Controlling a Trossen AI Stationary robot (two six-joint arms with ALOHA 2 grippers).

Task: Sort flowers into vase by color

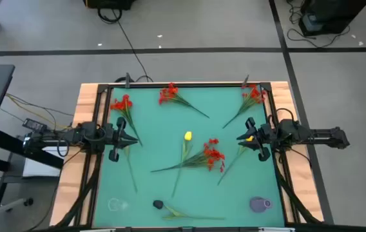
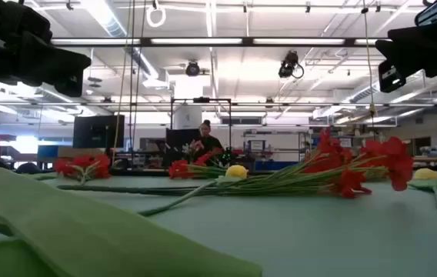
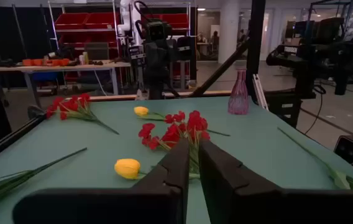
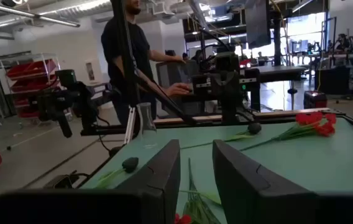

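Long-stemmed artificial flowers lie flat on the green mat [image 1: 170, 187]. Red sprays lie at the far left [image 1: 122, 103], far middle [image 1: 169, 94], far right [image 1: 254, 95] and centre [image 1: 212, 154]. One yellow tulip [image 1: 187, 136] lies mid-table. Another yellow tulip [image 1: 251, 137] lies under my right gripper [image 1: 241, 137]. A dark head [image 1: 158, 204] lies by the near edge. My left gripper [image 1: 133, 138] hovers at the left side, narrowly open, pointing at the centre spray [image 3: 179, 130]. The right gripper [image 4: 196, 168] is open, above a leafy stem [image 4: 192, 196].
A purple vase [image 1: 259, 204] stands at the near right corner and a clear vase [image 1: 115, 205] at the near left corner. A wooden frame [image 1: 86, 103] borders the mat. A person [image 4: 127, 43] stands beyond the table's left side. A large leaf [image 2: 103, 223] lies close to the low camera.
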